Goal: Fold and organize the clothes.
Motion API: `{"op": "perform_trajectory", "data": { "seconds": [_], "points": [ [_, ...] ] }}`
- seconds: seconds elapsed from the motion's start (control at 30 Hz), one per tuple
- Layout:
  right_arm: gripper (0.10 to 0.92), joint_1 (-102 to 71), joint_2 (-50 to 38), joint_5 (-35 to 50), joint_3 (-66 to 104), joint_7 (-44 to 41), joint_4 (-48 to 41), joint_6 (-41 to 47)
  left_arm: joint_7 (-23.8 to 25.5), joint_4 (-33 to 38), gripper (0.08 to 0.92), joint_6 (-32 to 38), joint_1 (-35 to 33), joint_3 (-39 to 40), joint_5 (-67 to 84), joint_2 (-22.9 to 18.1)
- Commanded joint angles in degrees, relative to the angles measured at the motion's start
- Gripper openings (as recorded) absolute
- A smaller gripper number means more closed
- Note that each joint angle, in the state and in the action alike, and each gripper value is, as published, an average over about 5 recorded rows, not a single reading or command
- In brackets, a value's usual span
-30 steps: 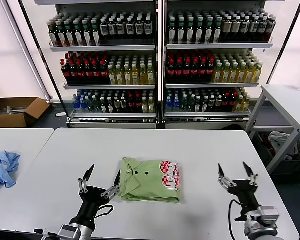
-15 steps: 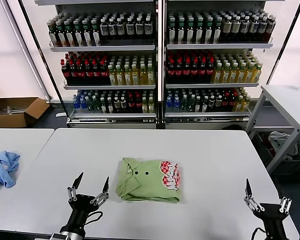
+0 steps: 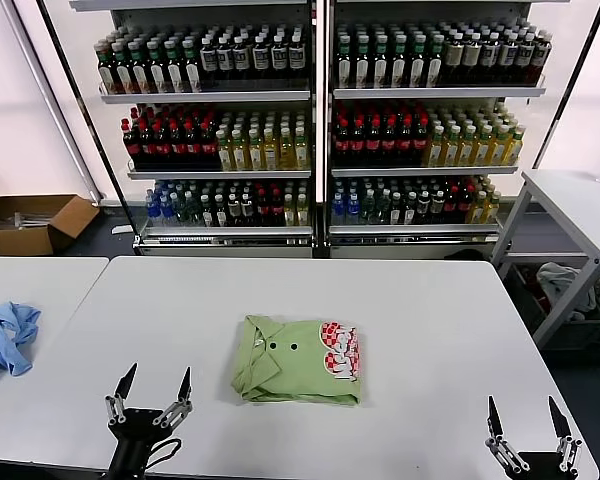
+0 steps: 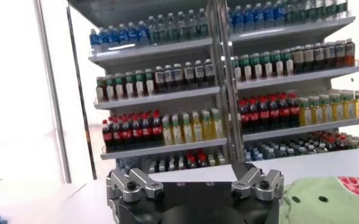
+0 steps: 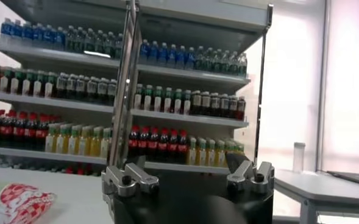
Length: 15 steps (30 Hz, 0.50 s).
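Note:
The clothes are one light green polo shirt (image 3: 296,360), folded into a flat rectangle in the middle of the white table (image 3: 430,300). Its collar and two dark buttons lie at the left, its red-and-white print (image 3: 342,352) at the right. My left gripper (image 3: 158,372) stands open and empty at the table's near edge, left of the shirt and apart from it. My right gripper (image 3: 522,402) is open and empty at the near right corner. The left wrist view shows the left gripper (image 4: 195,182) with the shirt (image 4: 325,198) off to one side. The right wrist view shows the right gripper (image 5: 188,176) and the print (image 5: 17,201).
A crumpled light blue cloth (image 3: 5,338) lies on a second table at the left. Shelves of bottles (image 3: 320,130) stand behind the table. A cardboard box (image 3: 35,222) sits on the floor at the far left, and another table (image 3: 580,200) stands at the right.
Both arms have drawn back from the shirt toward the table's near edge, the left one also shifting leftward. Both grippers stayed open. The shirt has not moved.

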<state>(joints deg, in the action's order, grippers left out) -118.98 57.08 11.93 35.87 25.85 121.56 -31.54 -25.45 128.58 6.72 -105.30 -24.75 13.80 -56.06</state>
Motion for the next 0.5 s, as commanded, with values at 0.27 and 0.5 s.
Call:
{"op": "perform_trajectory", "data": {
  "seconds": [0.27, 0.5],
  "points": [
    [0.823, -1.86, 0.54, -0.86, -1.17, -1.05, -0.66, -4.67, -0.79, -0.79, 0.823, 1.65, -2.49, -0.68, 0.60, -0.05],
    [0.823, -1.61, 0.35, 1.02, -2.04, -1.71, 0.21, -4.05, -0.75, -0.76, 0.823, 1.62, -2.49, -0.52, 0.54, -0.25]
  ]
}}
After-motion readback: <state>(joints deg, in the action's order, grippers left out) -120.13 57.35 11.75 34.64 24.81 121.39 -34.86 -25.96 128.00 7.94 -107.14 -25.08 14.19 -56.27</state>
